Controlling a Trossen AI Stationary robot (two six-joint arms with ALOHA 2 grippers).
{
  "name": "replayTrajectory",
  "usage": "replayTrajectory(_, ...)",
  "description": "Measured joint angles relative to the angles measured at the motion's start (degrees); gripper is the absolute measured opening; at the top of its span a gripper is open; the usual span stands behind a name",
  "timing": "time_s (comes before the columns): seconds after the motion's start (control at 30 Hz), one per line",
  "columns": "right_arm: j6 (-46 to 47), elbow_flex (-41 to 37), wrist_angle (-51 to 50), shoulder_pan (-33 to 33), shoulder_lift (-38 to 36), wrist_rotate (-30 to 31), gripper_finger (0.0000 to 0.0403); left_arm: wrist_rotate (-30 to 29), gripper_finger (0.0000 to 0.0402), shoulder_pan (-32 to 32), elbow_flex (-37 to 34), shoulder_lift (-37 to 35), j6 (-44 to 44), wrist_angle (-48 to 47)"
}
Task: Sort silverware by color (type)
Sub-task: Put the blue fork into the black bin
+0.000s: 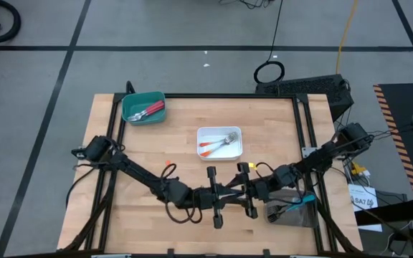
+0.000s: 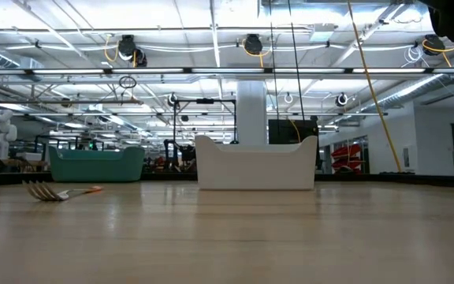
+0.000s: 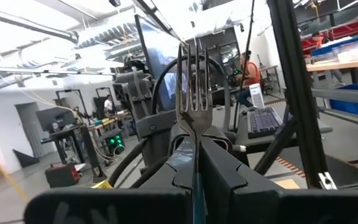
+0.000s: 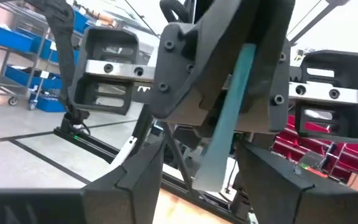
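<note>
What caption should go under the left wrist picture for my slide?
The left gripper holds a fork upright, prongs up, facing the other arm.

A teal-handled fork (image 3: 193, 99) is standing upright, tines up, clamped in the left gripper (image 3: 194, 163) near the bench's front edge. Orange-handled forks (image 1: 217, 145) are lying in the white tray (image 1: 236, 152), red-handled forks (image 1: 149, 111) in the teal tray (image 1: 130, 102) beyond it. One orange fork (image 2: 57, 192) is lying loose before the teal tray.

Shiny metal fork head (image 3: 194, 93) between matt black plastic left gripper (image 3: 194, 165) fingers; smooth teal plastic handle (image 4: 229, 112). Below, pale smooth wood table (image 1: 156, 150); glossy white tray (image 1: 219, 142).
</note>
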Motion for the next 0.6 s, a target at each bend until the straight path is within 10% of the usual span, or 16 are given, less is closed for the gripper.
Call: replayTrajectory(0.6,1.22,0.00,-0.07,-2.02,0.00,-1.23,0.0119,1.68,0.0017,0.65,0.00,0.02,0.58,-0.61)
